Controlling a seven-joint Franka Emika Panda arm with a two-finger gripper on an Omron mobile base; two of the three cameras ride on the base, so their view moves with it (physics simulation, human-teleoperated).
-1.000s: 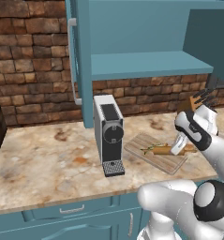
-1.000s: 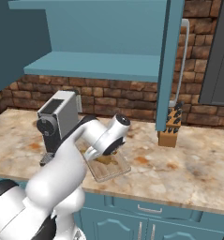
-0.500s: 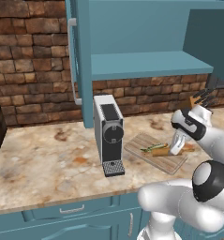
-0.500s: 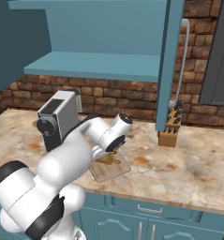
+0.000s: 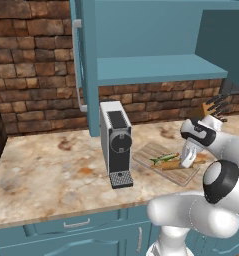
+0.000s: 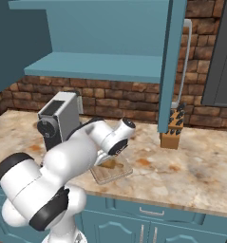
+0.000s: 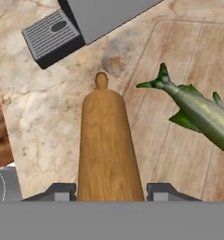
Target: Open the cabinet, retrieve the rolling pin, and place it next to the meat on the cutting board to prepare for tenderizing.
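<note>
- Gripping the light brown wooden rolling pin [image 7: 108, 145] between its two dark fingertips, the gripper [image 7: 111, 191] hangs over the pale wooden cutting board [image 7: 179, 154].
- Greenish-yellow fish-shaped meat [image 7: 197, 115] lies on the board just beside the pin.
- Teal wall cabinet [image 5: 156, 40] stands open above the counter.

Cabinet [image 5: 156, 35]: teal-blue, silver bar handle.
Rolling pin [image 7: 108, 150]: light brown wood.
Meat [image 7: 202, 117]: greenish-yellow, dark green fins.
Cutting board [image 7: 188, 51]: pale wood, lengthwise plank lines.
Worktop [image 5: 51, 175]: beige marble, rust blotches.
Wall [image 5: 31, 65]: red-brown brick.
Coffee machine [image 5: 116, 140]: silver and black.
</note>
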